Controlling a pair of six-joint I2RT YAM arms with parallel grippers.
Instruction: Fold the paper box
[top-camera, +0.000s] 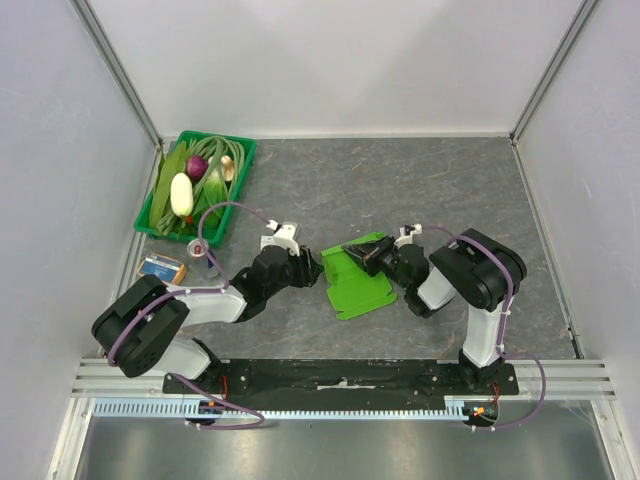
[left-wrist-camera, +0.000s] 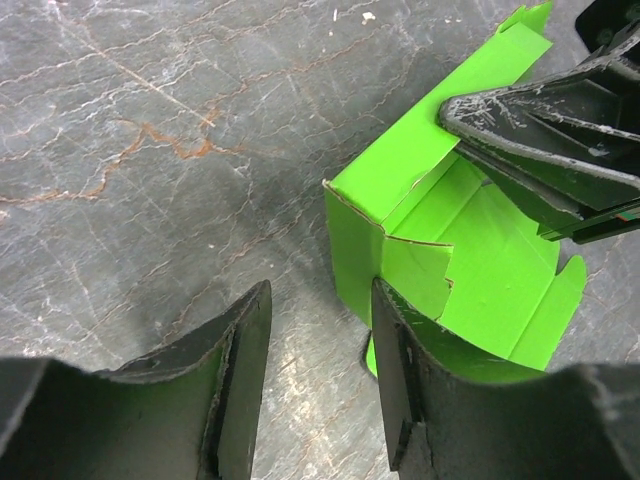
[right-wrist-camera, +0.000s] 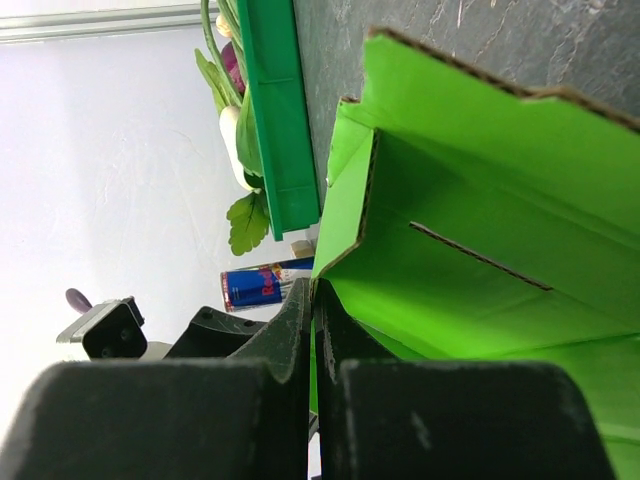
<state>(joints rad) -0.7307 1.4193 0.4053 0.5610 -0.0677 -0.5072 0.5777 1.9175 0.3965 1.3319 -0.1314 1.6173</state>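
Left gripper (left-wrist-camera: 320, 370): open to a middling gap, only bare stone between the fingers. Its right finger (left-wrist-camera: 400, 385) stands at the near corner of the paper box (top-camera: 360, 288); I cannot tell whether it touches.
Right gripper (right-wrist-camera: 312, 335): closed flat on a thin edge of the green card, holding one raised wall from the right side.
Box place: mid-table, between the two grippers and nearer the arm bases than the far wall.
Box lie: skewed to the table edges. The near panel lies flat, while the far-right part is lifted into upright walls with a slot cut in one. The long axis of the flat part runs roughly from near to far, slightly slanted.
Open room: the table (top-camera: 430, 190) is bare stone beyond the box and to its right. White walls (top-camera: 60, 150) close the left, right and far sides.
Far left corner: a green crate (right-wrist-camera: 275, 120) of vegetables (top-camera: 182, 192).
Writing: a blue and silver can (right-wrist-camera: 258, 287) stands near the crate, with red letters beginning "Red" and the rest hidden.
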